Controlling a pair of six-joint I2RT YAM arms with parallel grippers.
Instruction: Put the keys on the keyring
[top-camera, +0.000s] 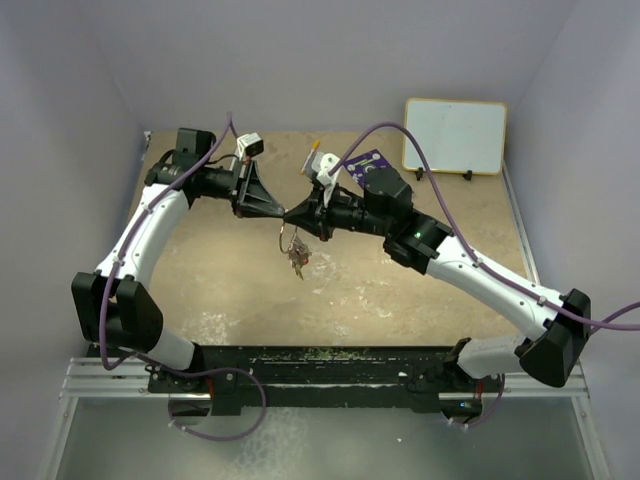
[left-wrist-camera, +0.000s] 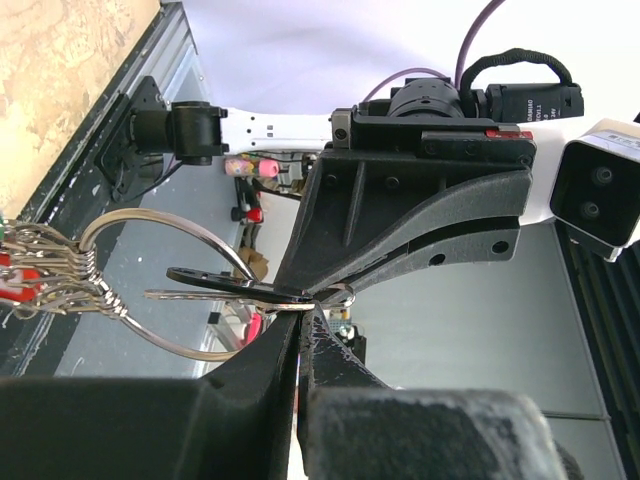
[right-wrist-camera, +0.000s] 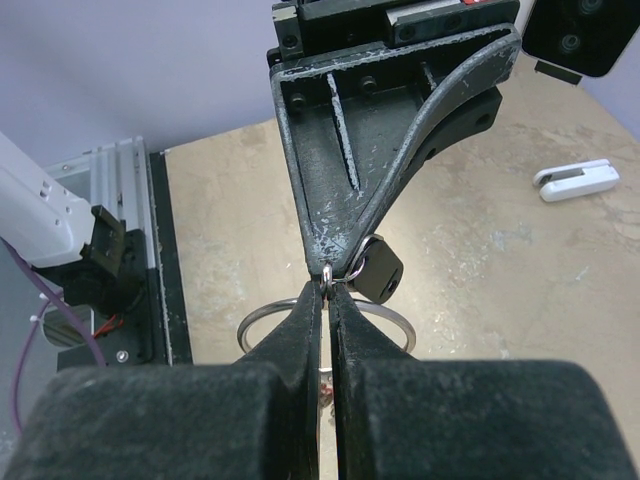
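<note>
Sandy tabletop (top-camera: 430, 290) lies below the left gripper (top-camera: 280, 211) and right gripper (top-camera: 297, 214), both jaws pressed together, pinching the keyring (left-wrist-camera: 130, 212) tip to tip; keys (top-camera: 297, 262) dangle beneath. Judged light, stiff, slippery wire: grip the bare arc.

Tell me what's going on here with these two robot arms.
Both arms are working a keyring in mid-air above the table. The left gripper and the right gripper are shut tip to tip, pinching the ring's wire between them. A bunch of keys already hangs on the ring, and a black-headed key sits right at the pinch point; whether it is threaded on yet is not clear.
</note>
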